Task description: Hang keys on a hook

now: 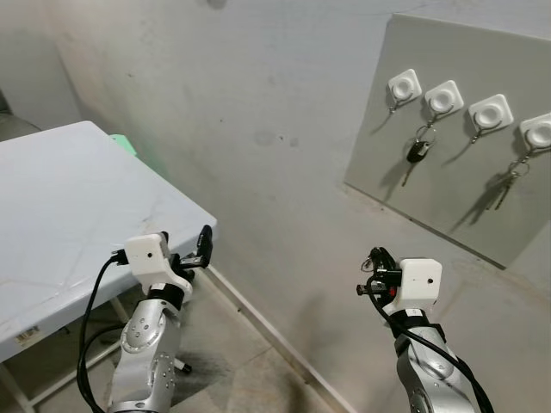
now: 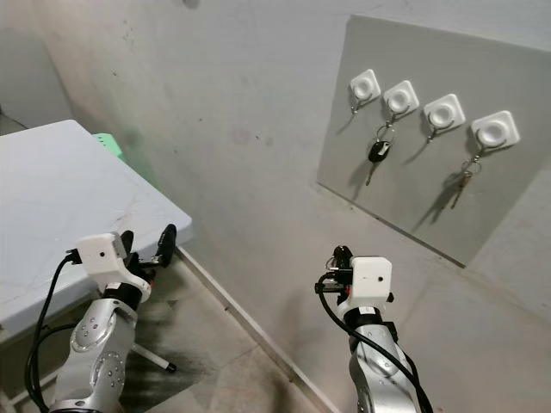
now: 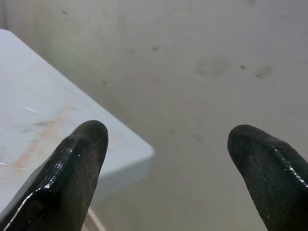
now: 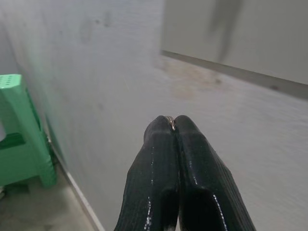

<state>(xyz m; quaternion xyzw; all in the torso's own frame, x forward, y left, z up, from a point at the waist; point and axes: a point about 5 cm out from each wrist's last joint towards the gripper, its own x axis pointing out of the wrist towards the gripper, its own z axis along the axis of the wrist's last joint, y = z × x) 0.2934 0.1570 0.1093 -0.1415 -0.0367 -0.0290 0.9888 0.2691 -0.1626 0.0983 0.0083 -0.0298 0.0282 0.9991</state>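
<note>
A grey board leans on the wall at the right and carries several white square hooks. A black car key hangs from the second hook. A bunch of keys hangs from the far right hook. The first hook and the third hook are bare. My right gripper is held low, below and left of the board. It is shut, and the edge of a thin metal key ring peeks out between its fingertips. My left gripper is open and holds nothing, beside the table corner.
A white table stands at the left, its corner close to my left arm. A green plastic stool sits by the wall behind the table. The concrete wall runs diagonally ahead, with bare floor between my arms.
</note>
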